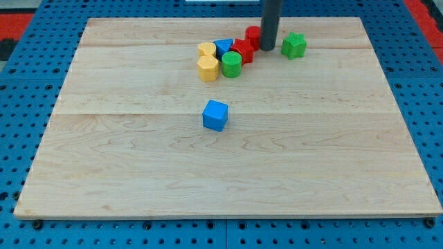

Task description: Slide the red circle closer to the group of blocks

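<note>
Nearest on the worktop (138, 173) sat a blue cube (215, 115), alone; farther back lay the group (223, 58): two yellow blocks, a green cylinder, a blue block, a red block; just behind it, at the view's top, stood the red circle (252, 35), half hidden by the rod; the tool, a bare tip (268, 48) with nothing to close, touched its right side, a green block (293, 45) beyond. The circle seemed light, stiff, slippery; it probably wanted pushing on its far-right edge.
</note>
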`<state>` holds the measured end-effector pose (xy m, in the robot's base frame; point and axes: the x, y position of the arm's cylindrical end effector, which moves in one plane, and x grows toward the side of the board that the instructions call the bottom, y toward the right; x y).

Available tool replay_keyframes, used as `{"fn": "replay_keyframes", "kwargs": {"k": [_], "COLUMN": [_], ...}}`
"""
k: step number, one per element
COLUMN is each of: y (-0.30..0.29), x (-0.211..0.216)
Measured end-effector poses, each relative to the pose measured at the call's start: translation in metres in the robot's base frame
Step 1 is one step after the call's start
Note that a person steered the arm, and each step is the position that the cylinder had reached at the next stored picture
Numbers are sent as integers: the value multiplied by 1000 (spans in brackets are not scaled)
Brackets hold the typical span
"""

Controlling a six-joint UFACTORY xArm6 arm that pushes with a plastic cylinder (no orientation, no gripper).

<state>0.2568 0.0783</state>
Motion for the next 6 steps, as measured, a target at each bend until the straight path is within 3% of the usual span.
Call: {"fn": "replay_keyframes", "kwargs": {"k": [1,2,3,4,5,6], "y": [-14,-11,18,-10,-50,-54], "x": [-26,-26,-37,-54,-21,-24]}}
